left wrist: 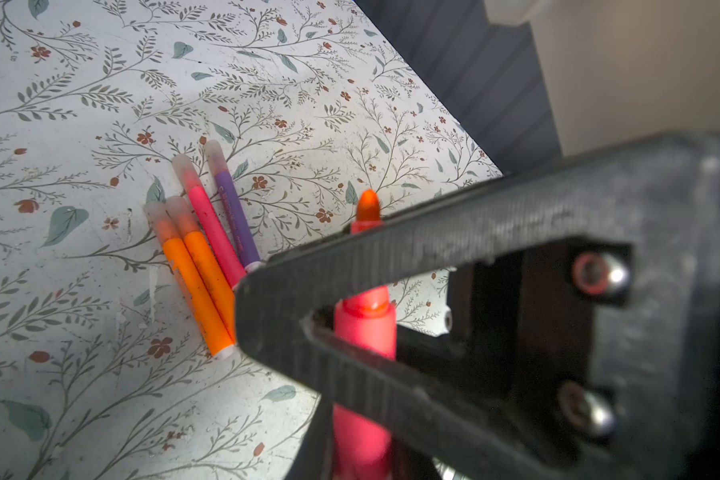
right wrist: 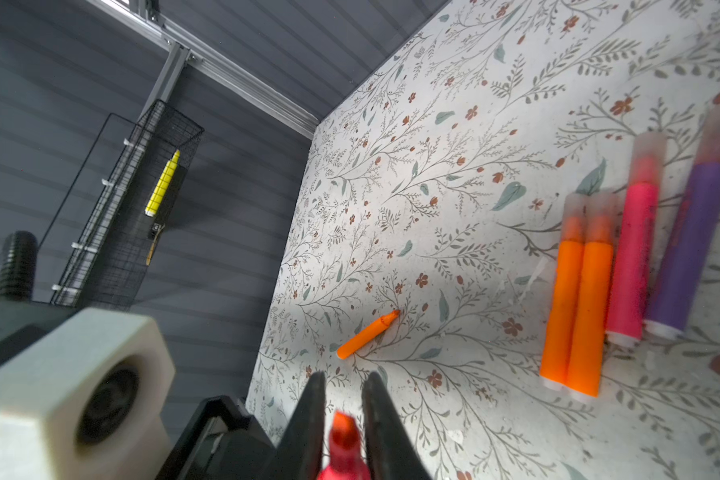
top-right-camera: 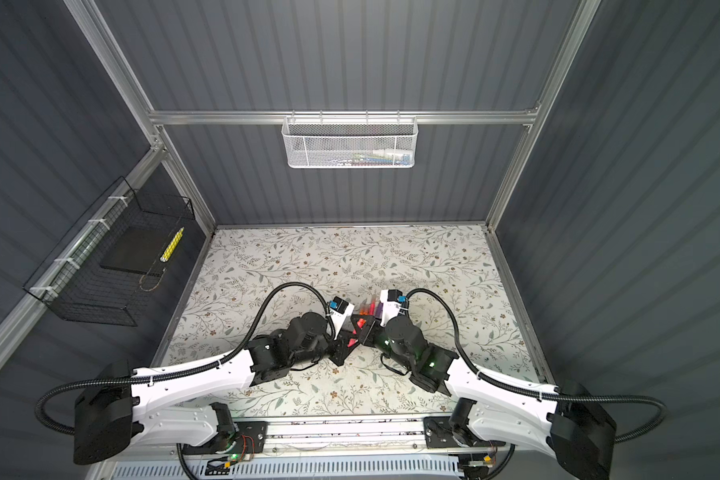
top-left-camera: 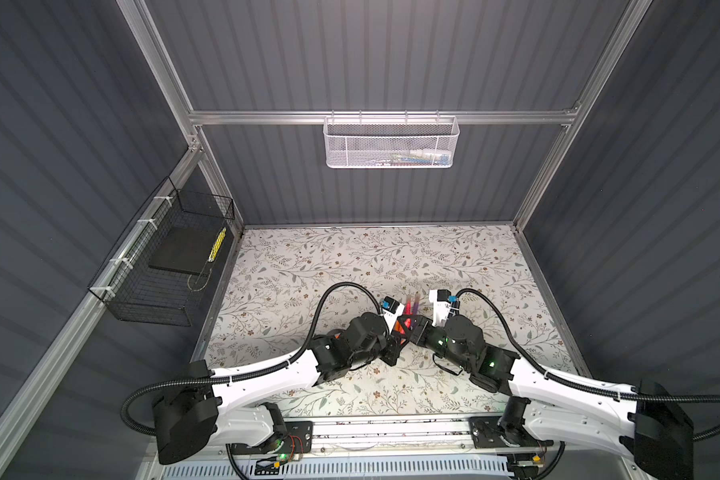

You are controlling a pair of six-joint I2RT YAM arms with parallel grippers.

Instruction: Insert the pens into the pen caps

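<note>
- The left gripper (left wrist: 267, 320) is clamped shut on an uncapped red-pink pen (left wrist: 364, 328).
- The pen's tip is flanked by the right gripper (right wrist: 346, 376), whose jaws are narrowly parted.
- Four capped pens (left wrist: 215, 224) are laid side by side on the table (left wrist: 80, 104).

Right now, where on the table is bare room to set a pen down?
Bare: the wide far band of the table up to the back wall, and the strip right of the right arm. Crowded: the middle, where the left gripper and right gripper meet by four capped pens; an uncapped orange pen lies near.
</note>
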